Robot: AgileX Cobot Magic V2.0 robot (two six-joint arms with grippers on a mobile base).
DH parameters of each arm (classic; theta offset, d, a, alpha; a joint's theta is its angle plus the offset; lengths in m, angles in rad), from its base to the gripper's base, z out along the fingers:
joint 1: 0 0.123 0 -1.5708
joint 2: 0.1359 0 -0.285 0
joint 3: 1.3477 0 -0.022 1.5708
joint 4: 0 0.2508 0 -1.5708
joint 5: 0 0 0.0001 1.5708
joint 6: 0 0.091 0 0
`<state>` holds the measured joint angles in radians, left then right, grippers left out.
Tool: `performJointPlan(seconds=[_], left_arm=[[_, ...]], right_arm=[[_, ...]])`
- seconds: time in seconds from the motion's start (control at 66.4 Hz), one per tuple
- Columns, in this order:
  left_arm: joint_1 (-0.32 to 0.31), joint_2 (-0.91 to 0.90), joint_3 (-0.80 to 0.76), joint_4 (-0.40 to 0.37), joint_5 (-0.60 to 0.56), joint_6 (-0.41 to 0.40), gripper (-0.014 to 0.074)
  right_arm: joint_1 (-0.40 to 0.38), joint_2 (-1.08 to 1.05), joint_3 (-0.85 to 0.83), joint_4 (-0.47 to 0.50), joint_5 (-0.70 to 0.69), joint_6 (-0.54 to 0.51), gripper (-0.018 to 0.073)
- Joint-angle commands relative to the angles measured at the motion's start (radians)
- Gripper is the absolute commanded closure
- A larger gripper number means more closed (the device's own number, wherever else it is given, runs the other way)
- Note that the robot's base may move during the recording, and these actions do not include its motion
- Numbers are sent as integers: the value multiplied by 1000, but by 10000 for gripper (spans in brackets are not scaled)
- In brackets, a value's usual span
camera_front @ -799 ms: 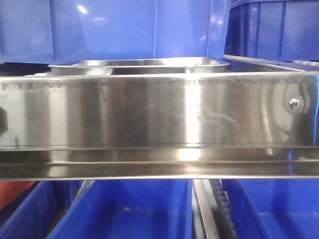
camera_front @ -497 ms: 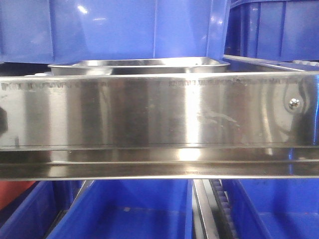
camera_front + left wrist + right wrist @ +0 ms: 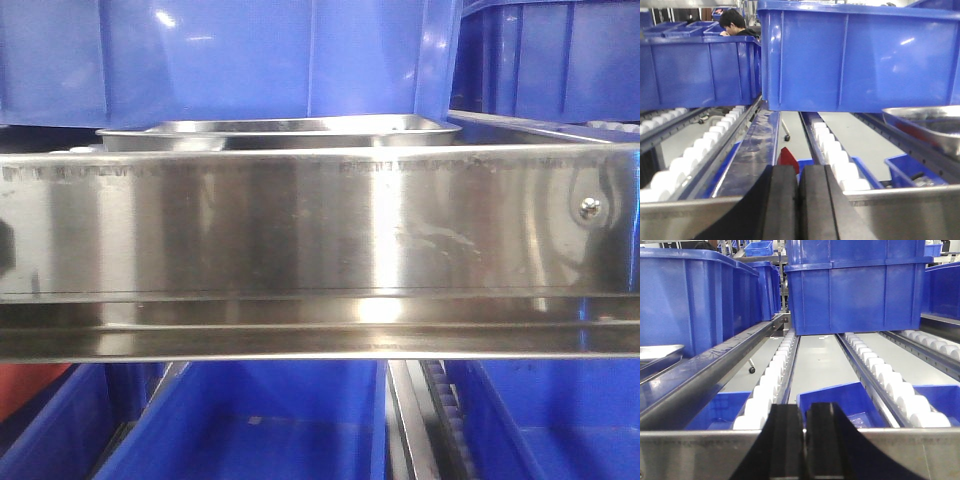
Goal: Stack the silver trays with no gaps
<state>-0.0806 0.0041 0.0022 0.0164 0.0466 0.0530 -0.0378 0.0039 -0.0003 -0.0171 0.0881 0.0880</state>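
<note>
A silver tray [image 3: 280,134] lies on the shelf just behind the steel rail, in front of a blue bin; only its rim and near wall show, so I cannot tell if it is one tray or a stack. Its corner shows at the right edge of the left wrist view [image 3: 930,127] and at the left edge of the right wrist view [image 3: 657,354]. My left gripper [image 3: 798,172] is shut and empty, in front of the rail, left of the tray. My right gripper [image 3: 804,412] is shut and empty, right of the tray.
A brushed-steel shelf rail [image 3: 320,230] with a screw [image 3: 590,208] spans the front. Blue bins [image 3: 230,55] stand on white roller tracks [image 3: 775,375] behind it, more bins on the level below [image 3: 250,430]. A person [image 3: 735,24] sits far back left.
</note>
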Motion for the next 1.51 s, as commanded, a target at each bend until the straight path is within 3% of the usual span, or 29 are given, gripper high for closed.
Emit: performJointPlan(seconds=[0.0, 0.663, 0.784, 0.995, 1.055, 1.191, 1.251, 1.492], left_arm=[[-7, -4, -2, 18, -19, 0, 612], [-7, -4, -2, 18, -19, 0, 612], [-7, -4, -2, 18, -30, 0, 612], [-7, -4, -2, 16, -166, 0, 612], [-7, -4, -20, 14, -168, 0, 612], [-7, -4, -122, 14, -106, 0, 612], [-7, -4, -181, 14, -20, 0, 612], [-7, 117, -413, -22, 207, 0, 612]], right_arm=[[1, -4, 0, 0, -18, -8, 575], [1, -4, 0, 0, -49, -8, 575], [1, -4, 0, 0, -130, -8, 575], [1, -4, 0, 0, -427, -8, 575], [1, -4, 0, 0, -457, -1, 575], [1, -4, -128, 0, -358, 8, 575], [1, -4, -199, 0, -294, 8, 575], [1, 114, -473, 0, 82, 8, 575]])
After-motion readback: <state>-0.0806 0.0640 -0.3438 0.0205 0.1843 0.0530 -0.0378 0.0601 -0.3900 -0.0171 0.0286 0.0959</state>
